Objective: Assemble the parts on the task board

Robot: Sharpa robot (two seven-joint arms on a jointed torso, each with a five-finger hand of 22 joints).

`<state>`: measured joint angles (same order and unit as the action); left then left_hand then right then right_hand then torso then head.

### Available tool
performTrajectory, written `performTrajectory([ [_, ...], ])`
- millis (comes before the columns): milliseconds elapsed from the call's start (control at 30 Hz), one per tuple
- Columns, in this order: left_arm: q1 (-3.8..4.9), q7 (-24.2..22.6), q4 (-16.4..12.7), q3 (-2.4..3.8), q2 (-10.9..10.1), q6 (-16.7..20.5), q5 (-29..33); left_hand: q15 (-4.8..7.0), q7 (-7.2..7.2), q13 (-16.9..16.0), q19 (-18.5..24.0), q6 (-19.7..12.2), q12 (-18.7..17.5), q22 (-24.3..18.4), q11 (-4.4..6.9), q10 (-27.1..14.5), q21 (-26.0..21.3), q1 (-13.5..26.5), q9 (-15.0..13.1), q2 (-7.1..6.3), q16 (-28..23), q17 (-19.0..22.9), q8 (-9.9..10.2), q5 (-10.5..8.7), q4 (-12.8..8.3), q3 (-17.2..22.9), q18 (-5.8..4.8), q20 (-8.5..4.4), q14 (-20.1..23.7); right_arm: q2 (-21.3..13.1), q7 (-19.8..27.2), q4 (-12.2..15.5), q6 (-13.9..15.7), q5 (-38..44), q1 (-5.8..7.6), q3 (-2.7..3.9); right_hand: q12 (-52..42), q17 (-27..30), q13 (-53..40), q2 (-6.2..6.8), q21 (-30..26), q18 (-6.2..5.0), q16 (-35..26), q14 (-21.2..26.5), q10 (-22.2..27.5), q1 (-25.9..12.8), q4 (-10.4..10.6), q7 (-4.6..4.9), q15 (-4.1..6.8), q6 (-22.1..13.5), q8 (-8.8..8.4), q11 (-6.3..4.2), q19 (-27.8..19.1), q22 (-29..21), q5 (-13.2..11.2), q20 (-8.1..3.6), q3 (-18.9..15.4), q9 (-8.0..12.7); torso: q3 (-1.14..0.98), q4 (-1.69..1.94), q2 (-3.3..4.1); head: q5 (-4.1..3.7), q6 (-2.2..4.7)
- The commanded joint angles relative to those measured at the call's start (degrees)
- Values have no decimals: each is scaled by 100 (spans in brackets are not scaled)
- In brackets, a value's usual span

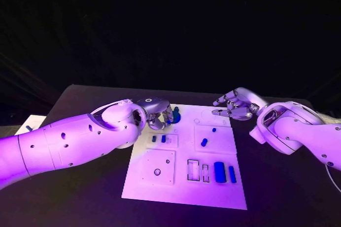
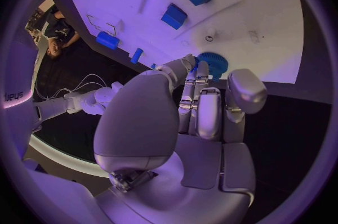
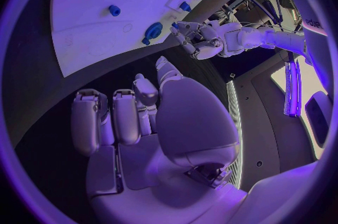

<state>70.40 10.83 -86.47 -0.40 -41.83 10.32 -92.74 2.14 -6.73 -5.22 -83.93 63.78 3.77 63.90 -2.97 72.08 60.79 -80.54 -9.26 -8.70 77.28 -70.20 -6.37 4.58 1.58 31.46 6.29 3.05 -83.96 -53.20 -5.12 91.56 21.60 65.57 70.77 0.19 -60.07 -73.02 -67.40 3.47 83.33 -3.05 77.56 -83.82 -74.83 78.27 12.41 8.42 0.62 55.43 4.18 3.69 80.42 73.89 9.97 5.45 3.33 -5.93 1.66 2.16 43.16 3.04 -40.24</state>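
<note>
Board: the white board (image 1: 186,187) is lying flat in the middle of the head view, its long axis running from the lower edge toward the centre of the frame.
Gear: a round blue toothed gear (image 1: 175,117) is sitting at the board's upper left corner in the head view; in the left wrist view the gear (image 2: 212,62) is lying flat at the board's edge, so its axis is pointing up off the board.
Gear and left hand: the gear is lying right at the tips of the left hand (image 1: 157,113), with the fingertips (image 2: 188,62) reaching its rim; whether they are touching it I cannot tell.
Left hand state: the fingers are extended side by side toward the gear; they are grasping something.
Right hand: the right hand (image 1: 236,106) is hovering over the board's upper right corner, well apart from the gear, fingers loosely curled and apart, holding nothing.
Long pieces: two blue bars (image 1: 220,172) are lying side by side at the lower right of the board, long axes parallel to the board's long axis, next to two outlined slots (image 1: 193,170).
Small pieces: two small blue blocks (image 1: 154,138) are lying just below the left hand, and two blue pegs are lying in the panel to their right.
</note>
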Motion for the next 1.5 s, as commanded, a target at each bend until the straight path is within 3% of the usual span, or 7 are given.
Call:
performTrajectory([
  [33,1,2,-48,8,-92,78,177,-38,-20,8,-151,14,-22,9,-26,1,30,61,7,7,22,8,25,-7,7,26,-43,41,-273,3,29,-3,-55,33,-2,0,-19,-5,-5,-62,-24,-49,-29,-265,-22,4,-3,3,32,31,7,-32,-35,3,34,-9,-24,-5,0,-5,4,5,0],
  [300,0,40,-106,8,-219,-83,261,-38,-19,10,-149,16,-22,6,-26,2,25,75,8,-1,21,14,30,-8,8,23,-41,42,-271,6,31,-8,-56,32,-3,0,-19,-5,-5,-62,-24,-49,-29,-265,-22,4,-3,3,32,31,7,-32,-35,3,34,-9,-24,-5,2,-7,8,13,-7],
  [833,-7,129,19,-17,-199,-436,273,-39,-17,16,-145,17,-24,-5,-26,-2,9,111,13,-14,17,31,43,-10,12,17,-37,45,-267,17,33,-9,-60,32,-4,0,-19,-5,-5,-62,-24,-49,-29,-265,-22,4,-3,3,32,31,7,-32,-35,3,34,-9,-24,-5,-2,-7,7,38,-31],
  [1500,-9,101,-34,-23,-197,-474,270,-36,-11,16,-142,29,-18,-8,-19,11,3,119,13,-12,20,33,46,-8,8,21,-34,47,-266,19,27,-13,-66,32,-4,0,-19,-5,-5,-62,-24,-49,-29,-265,-22,4,-3,3,32,31,7,-32,-35,3,34,-9,-24,-5,-3,-12,6,46,-52],
])
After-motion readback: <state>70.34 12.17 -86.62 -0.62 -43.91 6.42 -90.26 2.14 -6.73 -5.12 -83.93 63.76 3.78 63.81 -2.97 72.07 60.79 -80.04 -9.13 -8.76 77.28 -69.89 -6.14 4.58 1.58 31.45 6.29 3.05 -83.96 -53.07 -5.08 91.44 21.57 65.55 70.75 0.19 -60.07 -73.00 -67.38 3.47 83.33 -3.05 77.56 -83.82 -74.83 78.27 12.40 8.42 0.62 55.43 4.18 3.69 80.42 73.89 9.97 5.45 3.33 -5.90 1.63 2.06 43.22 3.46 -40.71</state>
